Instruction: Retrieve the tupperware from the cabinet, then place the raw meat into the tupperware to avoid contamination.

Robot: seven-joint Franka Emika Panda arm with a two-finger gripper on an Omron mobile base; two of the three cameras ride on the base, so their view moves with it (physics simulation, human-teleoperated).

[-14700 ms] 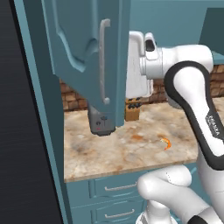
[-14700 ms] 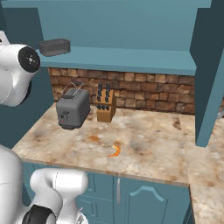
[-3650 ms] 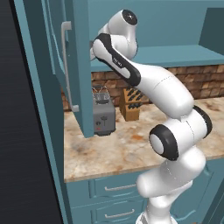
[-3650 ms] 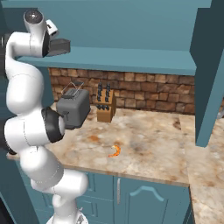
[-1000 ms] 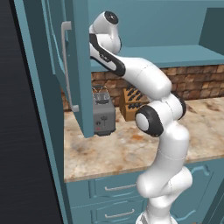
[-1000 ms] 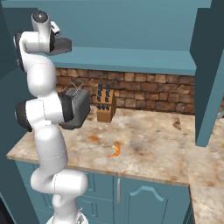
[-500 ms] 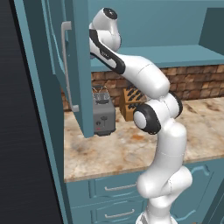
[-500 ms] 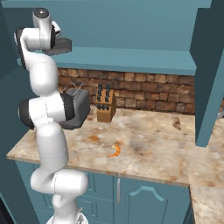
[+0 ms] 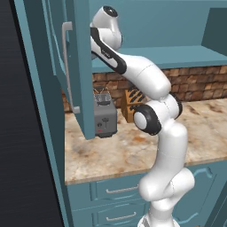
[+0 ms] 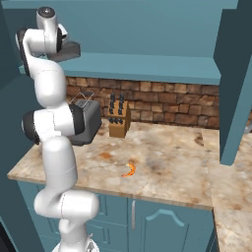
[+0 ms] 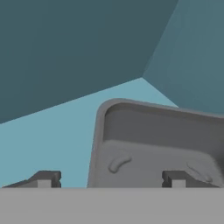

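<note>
The grey tupperware [image 11: 157, 148] sits on the floor of the teal cabinet [image 9: 75, 66], close in front of my gripper [image 11: 109, 179]. The jaws stand wide apart across the tub's left rim, with one fingertip [image 11: 43, 178] outside it and the other over the tub's inside. They are open and nothing is gripped. In the right base view the tupperware [image 10: 68, 51] lies at the shelf's left end, beside my raised hand. The orange raw meat [image 10: 129, 170] lies on the counter below.
The open cabinet door with its silver handle [image 9: 66, 66] hangs left of the arm. A grey toaster [image 10: 86, 123] and a wooden knife block [image 10: 118, 122] stand against the brick wall. A second open door [image 10: 234, 83] hangs at the right.
Long ago the arm was raised at the cabinet door; now it reaches up into the open cabinet. Over the last second the arm has barely shifted.
</note>
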